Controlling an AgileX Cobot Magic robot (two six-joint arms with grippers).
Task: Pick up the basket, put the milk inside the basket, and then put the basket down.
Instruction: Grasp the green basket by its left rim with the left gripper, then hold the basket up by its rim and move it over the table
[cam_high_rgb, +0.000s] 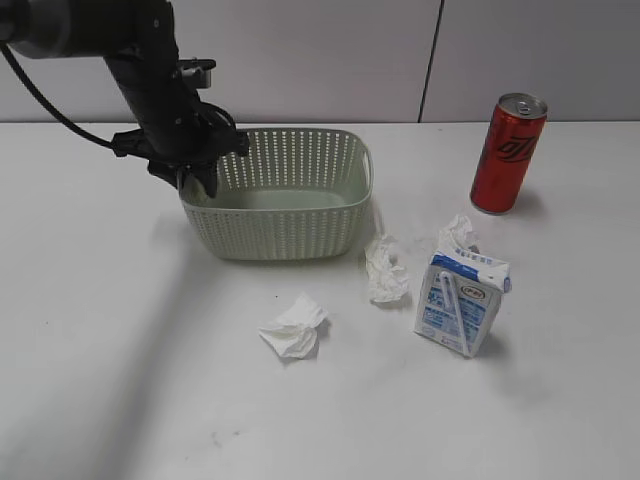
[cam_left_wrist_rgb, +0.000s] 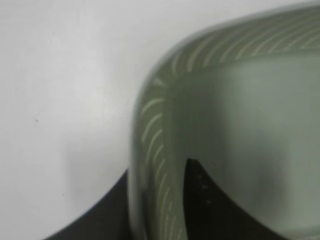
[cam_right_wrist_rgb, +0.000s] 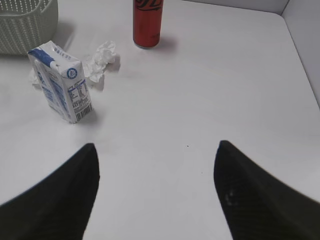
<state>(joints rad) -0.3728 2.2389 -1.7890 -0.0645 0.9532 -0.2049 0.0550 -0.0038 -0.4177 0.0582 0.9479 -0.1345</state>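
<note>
Basket: the sage-green basket (cam_high_rgb: 285, 195) sits on the white tabletop (cam_high_rgb: 120, 350), far and left of centre, upright, with nothing visible inside.

Left claw: the left claw (cam_high_rgb: 198, 180) reaches down at the basket's left end. One dark finger (cam_left_wrist_rgb: 205, 200) shows inside the wall in the left wrist view and another dark part lies outside it, so the wall runs between them. That view is close and blurred, and I cannot tell whether the fingers are pressed onto the wall or only straddling it.

Basket footing: from the exterior view it looks to rest on the tabletop, though I cannot say for certain that its left end is down.

Milk: the milk (cam_high_rgb: 462, 302) stands upright on the tabletop, near and right of the basket and well apart from it, its straw slanting across the front face.

Right claw: the right claw (cam_right_wrist_rgb: 155, 175) hangs over bare tabletop with its two dark fingers spread wide and nothing between them. The milk stands ahead of it and to the left in its wrist view, well clear.

Can: a red can (cam_high_rgb: 508, 153) stands upright at the far right, beyond the milk.

Tissues: one crumpled tissue (cam_high_rgb: 294, 328) lies near, in front of the basket. A second tissue (cam_high_rgb: 385, 270) lies between basket and milk. A third tissue (cam_high_rgb: 457, 234) lies just behind the milk.
</note>
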